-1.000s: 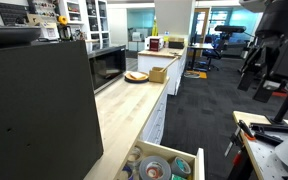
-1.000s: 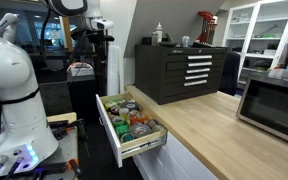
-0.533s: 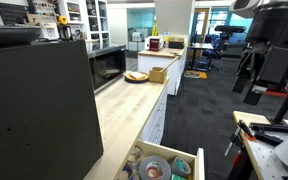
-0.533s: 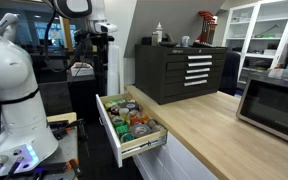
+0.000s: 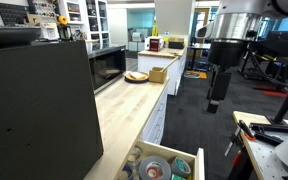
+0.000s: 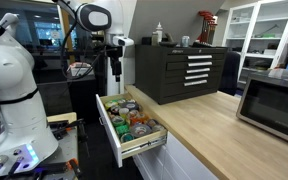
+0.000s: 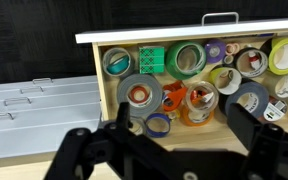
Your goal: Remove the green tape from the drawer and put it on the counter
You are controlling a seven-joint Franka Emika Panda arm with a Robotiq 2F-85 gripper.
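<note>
Where only wrist view resolves it, green tape (image 7: 190, 58) in drawer (image 7: 144, 37), gripper (image 7: 179, 122) spread wide, empty

readable text: none | coloured tape rolls (image 7: 199, 100) in white pull-out drawer (image 7: 164, 37): core markings too blurred to read | black metal tool chest (image 6: 182, 70): any label too small

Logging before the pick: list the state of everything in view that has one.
drawer: pulled open, full of tape rolls.
green tape: lying flat in the drawer, not held.
fingers: spread open, empty, above the drawer.
microwave: door shut.
tool chest: drawers shut.
</note>
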